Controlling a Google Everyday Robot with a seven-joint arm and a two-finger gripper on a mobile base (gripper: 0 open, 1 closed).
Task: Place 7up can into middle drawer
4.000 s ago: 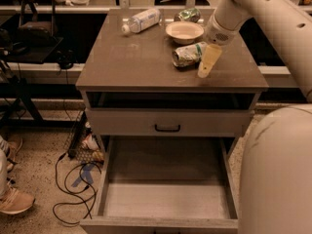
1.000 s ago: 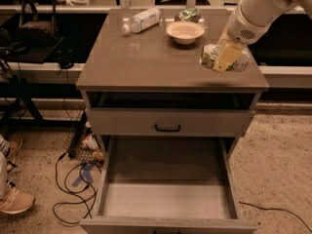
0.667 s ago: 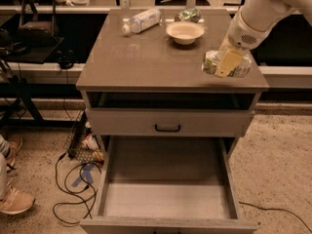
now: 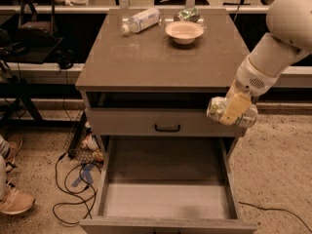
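My gripper [image 4: 233, 110] is shut on the 7up can [image 4: 217, 108], a silvery-white can with green print held lying sideways. It hangs in the air in front of the cabinet's right front corner, below the tabletop edge and above the right side wall of the middle drawer [image 4: 165, 200]. That drawer is pulled far out, a deep grey box with tall walls and a bare flat floor. The can is clear of the drawer walls.
On the cabinet top [image 4: 146, 57] at the back stand a white bowl [image 4: 184, 31], a clear bottle lying down [image 4: 141, 19] and a green shiny packet [image 4: 188, 14]. A shallower drawer front with a black loop handle [image 4: 167, 128] is above the open drawer. Cables [image 4: 73, 189] lie on the floor at left.
My gripper has carried the can off the tabletop's right side, forward and down past the front edge, to hang over the open drawer's right side.
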